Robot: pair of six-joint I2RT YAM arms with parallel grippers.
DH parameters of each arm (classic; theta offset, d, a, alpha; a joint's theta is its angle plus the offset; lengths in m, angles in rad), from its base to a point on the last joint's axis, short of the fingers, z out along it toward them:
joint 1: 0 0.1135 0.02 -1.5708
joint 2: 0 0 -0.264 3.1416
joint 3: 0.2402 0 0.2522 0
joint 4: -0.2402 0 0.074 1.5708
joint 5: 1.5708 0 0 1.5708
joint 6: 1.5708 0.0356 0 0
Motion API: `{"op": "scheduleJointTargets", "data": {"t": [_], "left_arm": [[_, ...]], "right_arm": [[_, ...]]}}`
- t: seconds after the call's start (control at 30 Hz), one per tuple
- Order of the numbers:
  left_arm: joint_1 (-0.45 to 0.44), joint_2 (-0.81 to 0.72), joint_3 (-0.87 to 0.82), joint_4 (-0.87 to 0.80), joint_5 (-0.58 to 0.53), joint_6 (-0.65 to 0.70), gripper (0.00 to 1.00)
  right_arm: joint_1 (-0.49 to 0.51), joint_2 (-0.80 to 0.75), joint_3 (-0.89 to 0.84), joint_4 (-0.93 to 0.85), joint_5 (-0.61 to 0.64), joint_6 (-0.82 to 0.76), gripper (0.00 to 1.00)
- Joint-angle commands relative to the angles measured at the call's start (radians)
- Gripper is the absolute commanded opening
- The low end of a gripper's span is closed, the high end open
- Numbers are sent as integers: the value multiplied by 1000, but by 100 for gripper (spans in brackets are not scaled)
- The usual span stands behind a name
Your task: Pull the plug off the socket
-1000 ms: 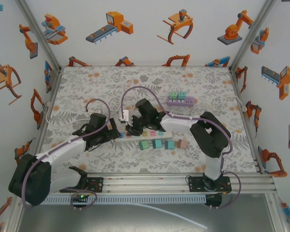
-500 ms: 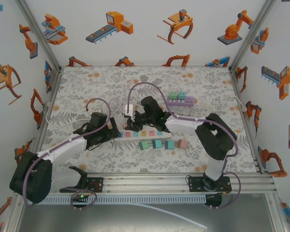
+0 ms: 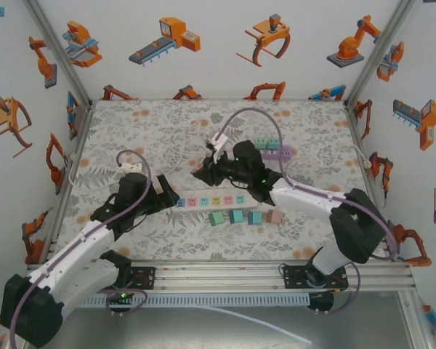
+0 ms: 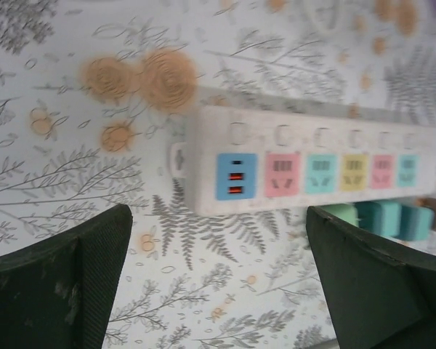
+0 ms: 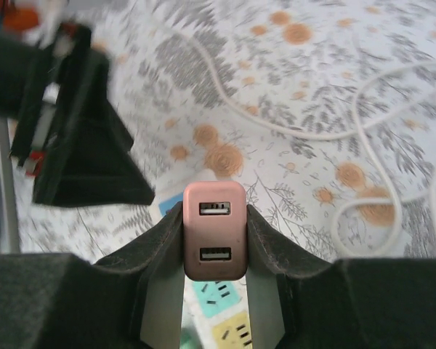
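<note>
Pink plastic makes up the plug [image 5: 214,230], which has two slots on its face. The dark fingers of the right pincer [image 5: 214,218] pinch it from both sides. The plug is up in the air, off the power strip [image 3: 212,200], and the strip lies flat on the tabletop [image 3: 131,131].

The left wrist view shows the strip's row of six socket faces: blue, pink, teal, yellow, pink, teal. Every face is in plain sight. The left pincer [image 4: 219,218] is spread wide, with one finger at each side of that view. It is near the blue end of the strip and does not touch it.

The right wrist view looks down past the plug, and blue, teal and yellow socket faces peek out under it. A white cord [image 5: 363,131] loops over the tabletop farther back.

From the top view, a purple holder [image 3: 271,153] sits farther back with small teal and green blocks [image 3: 266,143] on it. Four small blocks [image 3: 245,217], green, teal, teal and pink, stand in a row just beside the strip's near side.

The tabletop has grey leaves and orange flowers. The walls are white with orange robot drawings [image 3: 167,40], and metal posts run up the corners.
</note>
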Motion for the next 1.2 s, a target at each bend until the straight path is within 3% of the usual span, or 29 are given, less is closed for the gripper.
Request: {"op": "scheduleJointTargets", "data": {"t": [0.0, 0.3, 0.57, 0.83, 1.0, 1.17], "left_arm": [[-3, -91, -29, 38, 115, 40, 97], [-35, -253, -33, 170, 367, 76, 97], [-162, -216, 34, 183, 416, 171, 97], [-242, -177, 79, 177, 399, 219, 97], [-268, -177, 91, 190, 410, 233, 97], [-288, -167, 100, 197, 427, 245, 97]], "right_arm": [[-54, -102, -58, 8, 158, 317, 10], [-298, -381, -310, -13, 235, 738, 10], [-583, -668, -547, -118, 213, 916, 9], [-842, -913, -576, -544, 89, 859, 12], [-880, -985, -580, -732, 94, 798, 13], [-880, -981, -618, -786, 64, 789, 16]]}}
